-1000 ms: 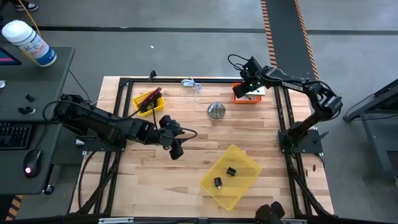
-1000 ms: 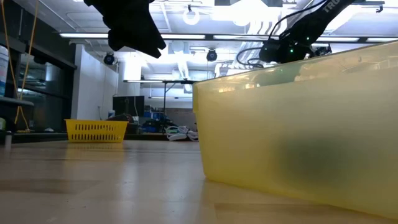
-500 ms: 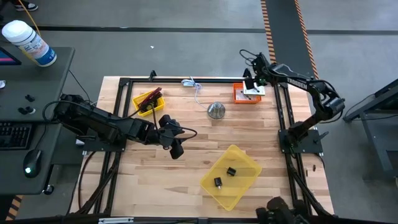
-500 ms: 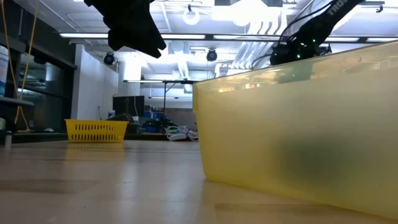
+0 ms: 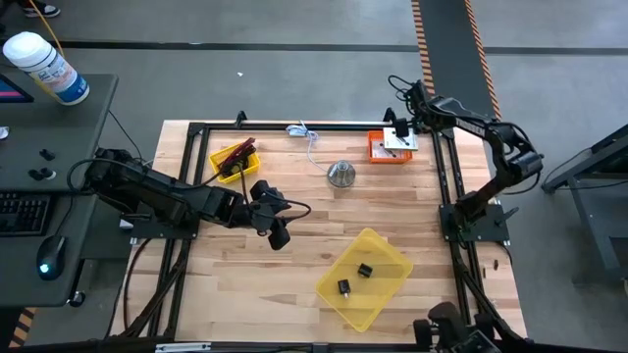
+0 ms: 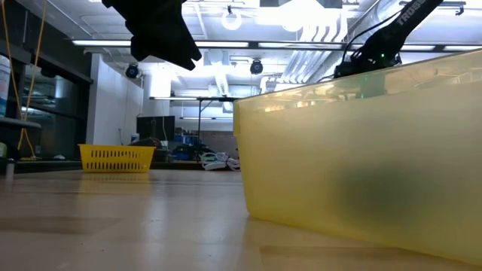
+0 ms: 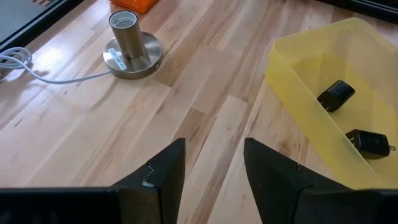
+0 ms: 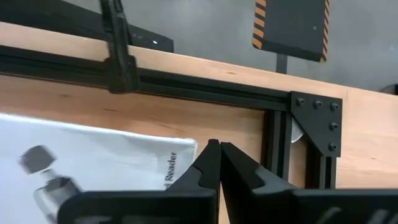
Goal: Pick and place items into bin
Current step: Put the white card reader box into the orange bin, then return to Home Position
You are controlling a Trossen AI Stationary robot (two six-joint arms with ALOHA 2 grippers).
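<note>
Landmark: metal dome (image 5: 340, 175) mid-table, upright, socket on top (image 7: 127, 43). Thin white-blue cord (image 5: 307, 135) just behind it, toward the far rail (image 5: 294, 126). Yellow basket (image 5: 234, 159) to its left, orange tray (image 5: 390, 148) to its right. White bottle (image 5: 45, 66), keyboard (image 5: 22, 211) and mouse (image 5: 49, 257) well off to its left, on the side desk (image 5: 83, 137)

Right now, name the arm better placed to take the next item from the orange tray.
Right. The right gripper is already over the orange tray, holding the white card, fingers shut on it. The left gripper hangs mid-table, fingers open, nearer the yellow bin.
</note>
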